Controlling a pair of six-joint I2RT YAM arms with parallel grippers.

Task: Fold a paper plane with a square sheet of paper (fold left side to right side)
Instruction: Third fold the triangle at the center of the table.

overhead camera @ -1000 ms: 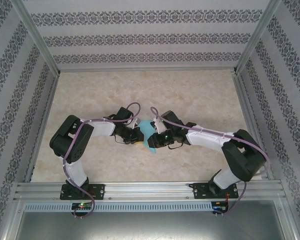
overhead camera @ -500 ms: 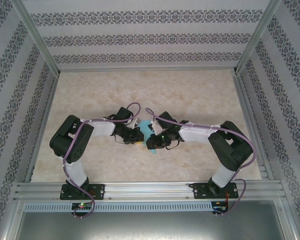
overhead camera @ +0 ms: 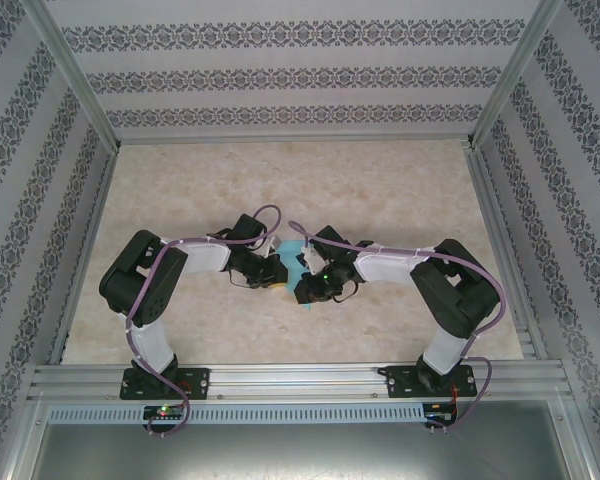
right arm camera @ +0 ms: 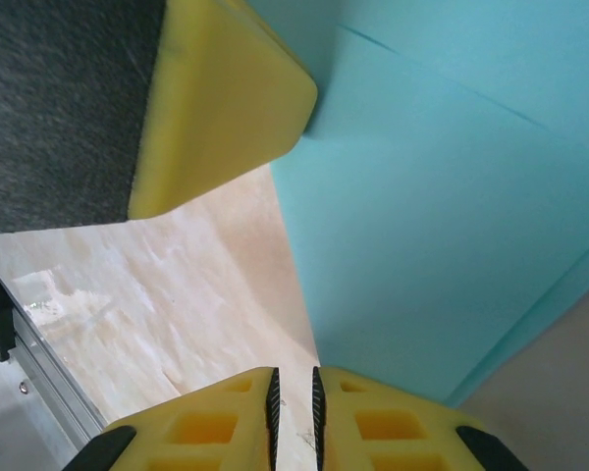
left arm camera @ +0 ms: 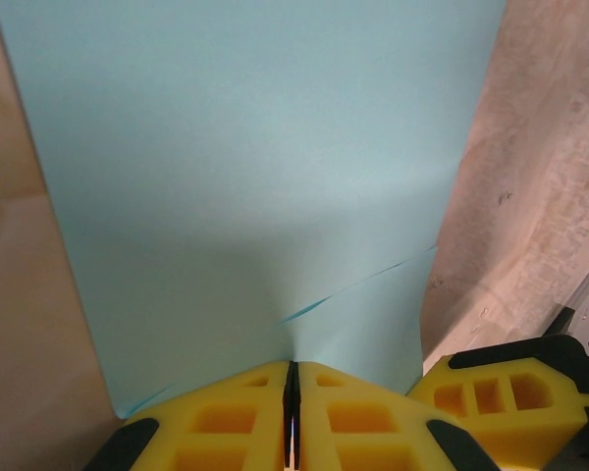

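Top external view gives the count: two arms, the left arm and the right arm, one table and one turquoise sheet of paper. The sheet is a little toward 6 o'clock from the table centre, between both wrists. Bare marble-pattern surface lies on all sides of it, widest toward 12 o'clock. Patterned walls close the table at 9, 12 and 3 o'clock, and an aluminium rail closes it at 6 o'clock.

Left wrist view shows what the top view does not. The left gripper has its two yellow fingers pressed together, pressing down on the near edge of the sheet, which extends from them toward 12 o'clock. One thin slanted line crosses the paper just above the fingertips. One yellow finger of the other arm stands just beside the sheet's right edge, at 4 o'clock.

Right wrist view shows the right gripper with its fingers almost together, one narrow slit between them. The sheet's edge runs down to that slit, but I cannot tell if it is pinched there.
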